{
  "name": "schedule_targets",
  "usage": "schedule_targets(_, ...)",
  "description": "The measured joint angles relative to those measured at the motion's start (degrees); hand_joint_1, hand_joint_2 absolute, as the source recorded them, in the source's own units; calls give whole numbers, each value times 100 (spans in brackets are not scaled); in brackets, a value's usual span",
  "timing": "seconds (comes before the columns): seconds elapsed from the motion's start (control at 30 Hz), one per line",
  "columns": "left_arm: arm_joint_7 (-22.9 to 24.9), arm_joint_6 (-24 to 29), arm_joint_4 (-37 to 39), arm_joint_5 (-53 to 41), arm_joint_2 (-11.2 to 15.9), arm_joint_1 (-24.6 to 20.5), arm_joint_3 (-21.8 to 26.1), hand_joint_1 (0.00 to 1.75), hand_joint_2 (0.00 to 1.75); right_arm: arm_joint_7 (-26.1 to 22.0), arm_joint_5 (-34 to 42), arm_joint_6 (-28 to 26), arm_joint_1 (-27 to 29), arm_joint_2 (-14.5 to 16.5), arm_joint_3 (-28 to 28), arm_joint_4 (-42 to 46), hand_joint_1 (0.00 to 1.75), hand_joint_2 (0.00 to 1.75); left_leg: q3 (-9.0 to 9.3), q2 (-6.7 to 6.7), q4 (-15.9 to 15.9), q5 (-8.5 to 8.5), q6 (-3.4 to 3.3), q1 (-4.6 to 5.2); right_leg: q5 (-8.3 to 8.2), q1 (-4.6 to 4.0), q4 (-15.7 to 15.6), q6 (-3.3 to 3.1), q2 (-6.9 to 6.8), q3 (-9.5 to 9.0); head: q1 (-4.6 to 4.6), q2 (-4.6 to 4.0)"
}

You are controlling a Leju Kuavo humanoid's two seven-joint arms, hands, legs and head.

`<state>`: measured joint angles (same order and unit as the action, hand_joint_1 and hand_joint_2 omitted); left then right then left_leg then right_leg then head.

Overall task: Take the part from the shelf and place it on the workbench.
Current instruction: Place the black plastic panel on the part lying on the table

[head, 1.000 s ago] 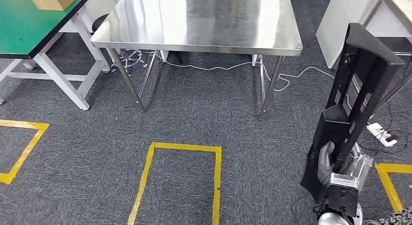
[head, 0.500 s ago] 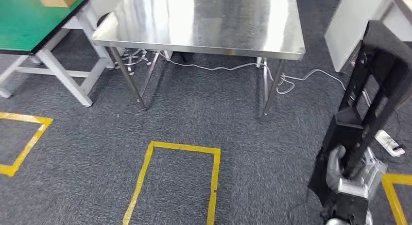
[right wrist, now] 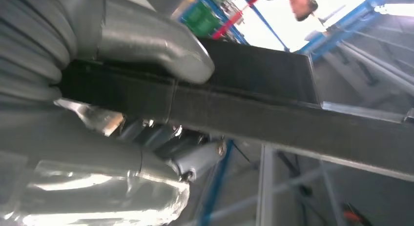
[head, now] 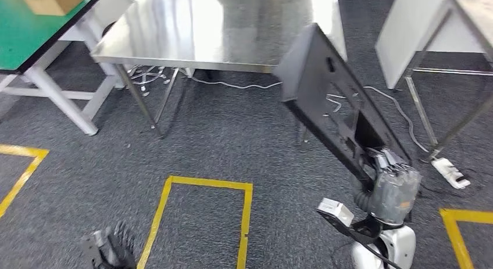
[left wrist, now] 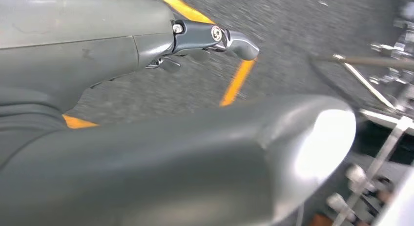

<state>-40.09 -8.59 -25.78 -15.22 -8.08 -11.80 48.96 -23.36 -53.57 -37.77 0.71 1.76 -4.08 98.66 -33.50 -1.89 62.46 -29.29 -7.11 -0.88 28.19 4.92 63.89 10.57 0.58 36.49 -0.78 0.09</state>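
The part (head: pixel 328 97) is a long black frame panel, held tilted up off the floor. Its upper end reaches in front of the near right corner of the steel workbench (head: pixel 192 31). My right hand (head: pixel 392 176) grips the part's lower end at the right of the head view. In the right wrist view my thumb (right wrist: pixel 156 45) lies over the black part (right wrist: pixel 273 113), with the other fingers under it. My left hand (head: pixel 107 248) hangs low at the bottom left, blurred. In the left wrist view its fingers (left wrist: pixel 229 40) are apart over the carpet and hold nothing.
A green-topped table (head: pixel 29 31) with a cardboard box (head: pixel 52 0) stands at the far left. A white table (head: pixel 418 31) stands at the right, with a power strip (head: pixel 450 171) and cables (head: pixel 244 83) on the carpet. Yellow tape (head: pixel 203 183) marks squares on the floor.
The camera has shifted a little. My right arm has swung the part from upright at the right edge up and leftward, toward the workbench. My left hand has come into view at the bottom left.
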Motion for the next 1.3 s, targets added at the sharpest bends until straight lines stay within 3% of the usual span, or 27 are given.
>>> schedule_targets(0.07,-6,-1,-104,16,-11,-7,-93,0,0,26,1,-2,-53,32,-53,-50,175,175,-106,-10,174,-92,72,1,77,-5,123,-342,26,68,-44,0)
schedule_targets(0.1,-7,1,-160,43,-14,-1,-134,0,0,25,31,-2,-78,47,-84,-69,175,175,-113,4,198,-116,91,-2,78,-5,131,-409,20,74,-90,0)
schedule_targets(0.17,-9,14,-395,290,-33,18,-313,0,0,69,145,2,-192,65,-181,-122,175,175,-248,75,465,-260,144,-33,76,3,113,-446,20,58,-125,0)
schedule_targets(0.27,-15,187,-825,916,-84,1,-882,0,0,504,206,28,-636,100,-352,-332,175,175,-810,169,1401,-570,217,-72,80,-6,81,-459,19,35,-157,0)
schedule_targets(0.3,-15,257,-923,1072,-96,-23,-1097,0,0,696,145,34,-811,122,-381,-427,175,175,-955,173,1571,-547,213,-77,81,-9,76,-460,18,26,-158,0)
schedule_targets(0.33,-15,306,-1016,1189,-109,-44,-1310,0,0,887,-3,38,-978,143,-394,-518,175,175,-1012,172,1552,-417,190,-78,83,-12,66,-460,18,10,-159,0)
schedule_targets(0.37,-15,333,-1116,1277,-125,-57,-1516,0,0,1059,-253,38,-1137,161,-397,-605,175,175,-960,171,1318,-192,150,-74,84,-16,44,-462,23,-17,-159,0)
schedule_targets(0.43,-15,351,-1360,1422,-165,-70,-1922,0,0,1269,-846,25,-1492,187,-378,-827,175,175,-678,156,561,304,42,-52,60,-10,-58,-473,41,-91,-155,0)
schedule_targets(0.47,-17,380,-1501,1493,-197,-81,-2134,0,0,1266,-1027,15,-1683,200,-344,-964,175,175,-563,147,271,451,5,-37,29,6,-132,-459,52,-124,-157,0)
schedule_targets(0.57,-25,522,-1979,1669,-340,-105,-2746,0,0,994,-1205,-2,-2076,282,-85,-1225,175,175,-446,121,-21,563,-30,33,-94,76,-392,-342,57,-204,-200,0)
schedule_targets(0.6,-28,540,-2152,1706,-399,-97,-2931,0,0,885,-1347,-3,-2138,324,35,-1254,175,175,-341,136,-203,609,-49,45,-118,60,-454,-320,34,-225,-205,0)
schedule_targets(0.67,-34,537,-2460,1725,-511,-116,-3302,0,0,656,-1740,-4,-2265,423,250,-1317,175,175,-120,172,-575,706,-66,90,-61,-33,-355,-363,-22,-147,-180,0)
schedule_targets(0.73,-33,659,-2659,1727,-622,-217,-3751,0,0,420,-1928,-4,-2393,541,418,-1451,175,175,-42,185,-707,715,-25,133,152,-119,239,-491,-55,204,-134,0)
schedule_targets(0.8,-27,982,-2733,1820,-708,-316,-4200,0,0,-27,-1424,-4,-2396,691,611,-1568,175,175,-52,150,-680,680,17,193,260,-186,787,-559,-56,546,-106,0)
schedule_targets(0.83,-25,1160,-2779,1902,-728,-316,-4360,0,0,-304,-913,-5,-2324,760,709,-1546,175,175,-49,120,-665,660,38,228,190,-230,785,-562,-56,584,-97,0)
schedule_targets(0.9,-23,1397,-2981,2077,-717,-191,-4492,0,0,-483,86,-6,-2027,772,787,-1228,175,175,-29,72,-626,609,76,303,-143,-344,184,-584,-57,353,-83,0)
schedule_targets(0.97,-22,1409,-3240,2221,-627,61,-4354,0,0,-95,826,-7,-1519,554,716,-563,175,175,-19,42,-574,542,111,386,-380,-441,-460,-724,-69,35,-109,0)
schedule_targets(1.03,-21,1262,-3389,2296,-451,368,-4004,0,0,35,1956,40,-805,247,774,198,175,175,-20,28,-538,489,149,412,-408,-472,-647,-872,-81,-99,-137,0)
schedule_targets(1.1,-21,1106,-3449,2276,-250,665,-3583,0,0,-298,3451,291,-32,46,1131,790,175,175,-12,27,-518,437,197,395,-419,-403,-730,-933,-84,-172,-131,0)
schedule_targets(1.17,-25,995,-3468,2109,-108,864,-3249,0,0,-613,4419,789,563,-2,1715,1075,175,175,-79,46,-300,249,305,361,-431,-303,-821,-996,-93,-254,-131,0)
schedule_targets(1.27,-27,938,-3468,1868,-33,972,-2911,0,0,-855,4785,1560,1052,63,2509,1150,175,175,-528,87,690,-252,539,149,-435,-215,-859,-1036,-101,-301,-136,0)
schedule_targets(1.3,-26,953,-3467,1842,-29,986,-2834,0,0,-885,4818,1697,1122,101,2695,1139,175,175,-654,104,936,-323,613,58,-435,-185,-858,-1025,-99,-298,-136,0)
